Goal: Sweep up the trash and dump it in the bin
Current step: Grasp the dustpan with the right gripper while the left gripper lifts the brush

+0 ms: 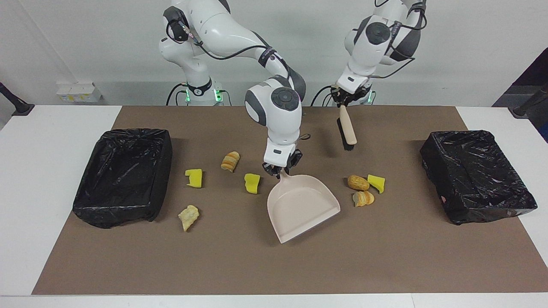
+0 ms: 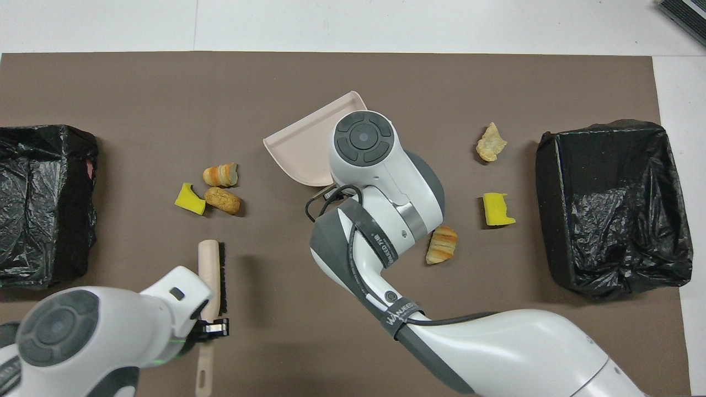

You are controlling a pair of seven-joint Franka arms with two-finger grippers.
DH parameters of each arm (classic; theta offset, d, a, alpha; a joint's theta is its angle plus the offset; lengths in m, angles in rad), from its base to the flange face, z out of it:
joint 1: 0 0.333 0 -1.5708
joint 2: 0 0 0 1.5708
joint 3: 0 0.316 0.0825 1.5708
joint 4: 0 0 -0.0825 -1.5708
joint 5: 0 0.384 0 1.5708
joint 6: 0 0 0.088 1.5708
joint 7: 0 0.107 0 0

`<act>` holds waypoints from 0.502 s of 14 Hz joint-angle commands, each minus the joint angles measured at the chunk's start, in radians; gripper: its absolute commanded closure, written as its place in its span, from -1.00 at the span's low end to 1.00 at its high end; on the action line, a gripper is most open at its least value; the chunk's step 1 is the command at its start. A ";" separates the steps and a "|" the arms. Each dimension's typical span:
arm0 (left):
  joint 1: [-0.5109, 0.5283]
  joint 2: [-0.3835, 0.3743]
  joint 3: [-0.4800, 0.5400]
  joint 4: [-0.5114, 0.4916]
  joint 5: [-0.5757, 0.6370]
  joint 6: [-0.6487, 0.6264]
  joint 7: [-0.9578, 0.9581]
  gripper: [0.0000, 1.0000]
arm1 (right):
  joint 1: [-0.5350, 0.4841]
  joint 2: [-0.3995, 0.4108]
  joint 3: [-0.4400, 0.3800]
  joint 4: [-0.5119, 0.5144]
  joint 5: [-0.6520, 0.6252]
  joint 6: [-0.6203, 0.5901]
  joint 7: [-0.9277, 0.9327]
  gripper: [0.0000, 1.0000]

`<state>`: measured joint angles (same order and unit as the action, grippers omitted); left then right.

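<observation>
My right gripper (image 1: 280, 170) is shut on the handle of the beige dustpan (image 1: 302, 205) (image 2: 300, 149). The pan lies mid-mat with its mouth turned away from the arms and a little toward the left arm's end. My left gripper (image 1: 344, 99) (image 2: 212, 328) is shut on the brush (image 1: 346, 130) (image 2: 212, 270), held in the air over bare mat. Three scraps lie close together beside the pan's mouth: a brown lump (image 1: 358, 182), a yellow wedge (image 1: 376, 183) and a striped piece (image 1: 364, 198). Several more scraps, among them a yellow wedge (image 1: 251, 183) and a tan lump (image 1: 188, 216), lie toward the right arm's end.
Two bins lined with black bags (image 2: 557, 220) stand on the brown mat, one at the right arm's end (image 1: 162, 171) and one at the left arm's end (image 1: 483, 209) (image 2: 83, 209). White table borders the mat (image 1: 385, 265).
</observation>
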<state>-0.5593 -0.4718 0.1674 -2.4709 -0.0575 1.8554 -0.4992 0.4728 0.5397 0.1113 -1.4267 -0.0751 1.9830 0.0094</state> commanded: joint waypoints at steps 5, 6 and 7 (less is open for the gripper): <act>0.304 0.298 -0.009 0.296 0.001 0.001 0.213 1.00 | -0.046 -0.043 0.010 -0.083 -0.022 0.025 -0.620 1.00; 0.341 0.315 -0.009 0.300 0.001 0.008 0.262 1.00 | -0.048 -0.046 0.010 -0.090 -0.026 0.022 -0.685 1.00; 0.363 0.324 -0.009 0.291 0.001 0.014 0.310 1.00 | -0.045 -0.050 0.010 -0.097 -0.058 0.019 -0.716 1.00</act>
<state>-0.2490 -0.1928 0.1703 -2.2043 -0.0576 1.8624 -0.2675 0.4372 0.5331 0.1109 -1.4647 -0.0912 1.9830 -0.6070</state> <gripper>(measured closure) 0.749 0.683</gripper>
